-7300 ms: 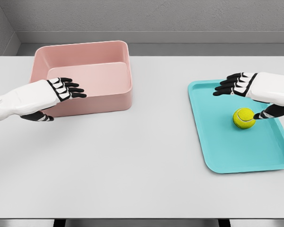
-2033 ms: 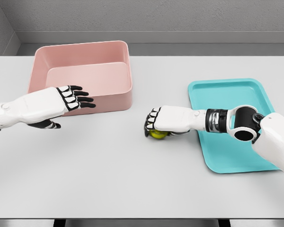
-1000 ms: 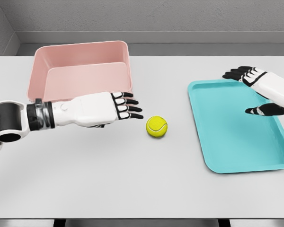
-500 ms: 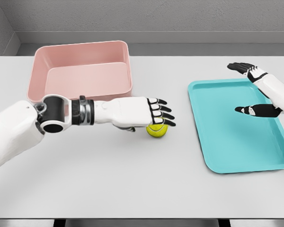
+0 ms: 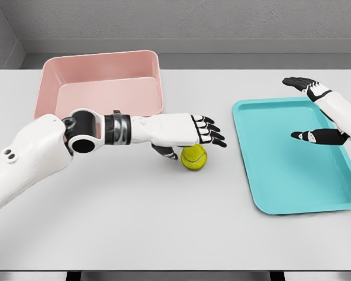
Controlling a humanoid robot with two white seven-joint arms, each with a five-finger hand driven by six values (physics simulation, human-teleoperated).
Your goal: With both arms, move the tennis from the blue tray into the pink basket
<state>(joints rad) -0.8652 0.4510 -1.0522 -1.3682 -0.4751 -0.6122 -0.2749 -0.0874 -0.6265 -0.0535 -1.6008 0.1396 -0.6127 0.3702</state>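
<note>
My left hand (image 5: 190,133) is stretched flat over the ball (image 5: 193,157), and the ball sits on the bare table (image 5: 164,222), between the basket (image 5: 102,93) and the tray (image 5: 289,155), clear of both. That spot makes sense to me: it is a halfway point where one arm's reach ends and the other's begins, so the ball is off the tray and waiting for my left side.

The hand is low, palm down, fingers (image 5: 213,132) straight and spread, pointing toward the tray. They reach past the ball's top, not around it. My thumb hangs under the palm, just beside the ball's near-left flank; whether it touches, I can't tell. So no grip yet: released, fingers extended, nothing held. I'd say the palm is lined up above the ball so the fingers can curl down over it.

My right hand (image 5: 319,114) hangs above the tray's far right side, fingers loose and apart, empty, well away from the ball. It looks parked there to leave the middle free.

The basket is behind my left forearm, close by, so once I have a grasp the carry should be short. A round ball on a smooth top could roll off if I nudge it while closing.
</note>
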